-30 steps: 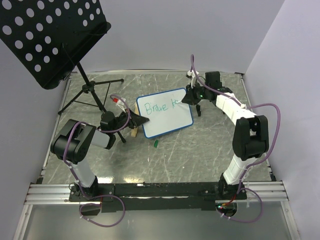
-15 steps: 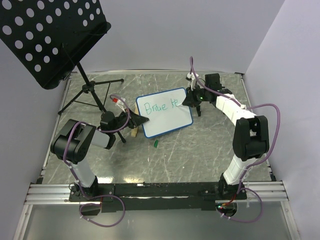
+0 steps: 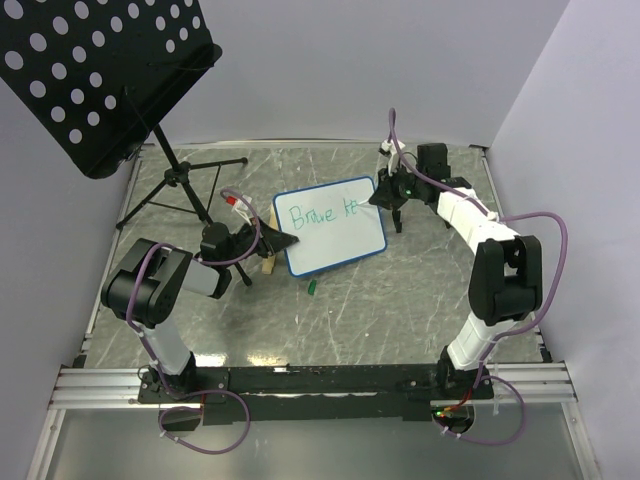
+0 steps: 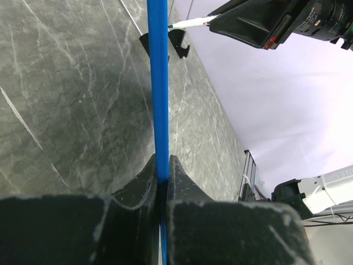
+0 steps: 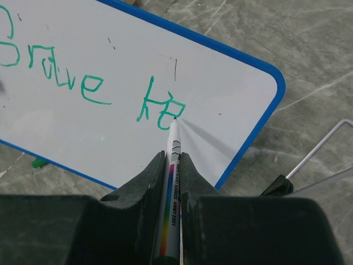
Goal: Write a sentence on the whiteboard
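The whiteboard [image 3: 330, 225] lies tilted at the table's middle, white with a blue rim. Green letters [image 5: 83, 83] on it read "Brave ke" in the right wrist view. My right gripper [image 5: 172, 165] is shut on a white marker [image 5: 172, 187], whose green tip touches the board at the last letter. In the top view the right gripper [image 3: 383, 193] is at the board's right upper corner. My left gripper [image 4: 162, 168] is shut on the board's blue rim [image 4: 159, 83], seen edge-on, and in the top view it [image 3: 278, 241] is at the board's left edge.
A black perforated music stand [image 3: 95, 70] on a tripod [image 3: 180, 190] stands at the back left. A small green cap [image 3: 312, 287] lies in front of the board. A wooden block [image 3: 268, 262] lies by the left gripper. Grey walls enclose the table.
The right gripper has moved the marker rightward along the first line, adding strokes after "Brave": from a "k" to "ke". The left gripper and board have stayed still.
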### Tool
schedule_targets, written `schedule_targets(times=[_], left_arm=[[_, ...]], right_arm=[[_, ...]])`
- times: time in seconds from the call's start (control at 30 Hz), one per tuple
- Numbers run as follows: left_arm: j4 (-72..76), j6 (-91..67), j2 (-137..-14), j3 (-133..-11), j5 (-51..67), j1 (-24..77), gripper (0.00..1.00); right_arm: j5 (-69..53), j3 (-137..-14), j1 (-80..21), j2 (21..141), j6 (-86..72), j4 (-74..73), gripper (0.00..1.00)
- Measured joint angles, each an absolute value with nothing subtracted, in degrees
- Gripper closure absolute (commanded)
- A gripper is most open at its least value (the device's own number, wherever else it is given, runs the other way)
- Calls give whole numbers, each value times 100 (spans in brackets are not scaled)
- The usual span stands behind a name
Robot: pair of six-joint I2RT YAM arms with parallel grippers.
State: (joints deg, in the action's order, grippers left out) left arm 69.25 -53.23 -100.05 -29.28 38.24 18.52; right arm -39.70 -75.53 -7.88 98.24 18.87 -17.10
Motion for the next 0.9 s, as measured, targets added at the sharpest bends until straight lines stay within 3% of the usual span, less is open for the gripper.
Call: schedule_targets(times=[0.9], left_arm=[[6919,-5347,-10005,-2926,3806,1846,99]], right_arm=[[-3723,-7682,-762,10044,1914,-1809,100]])
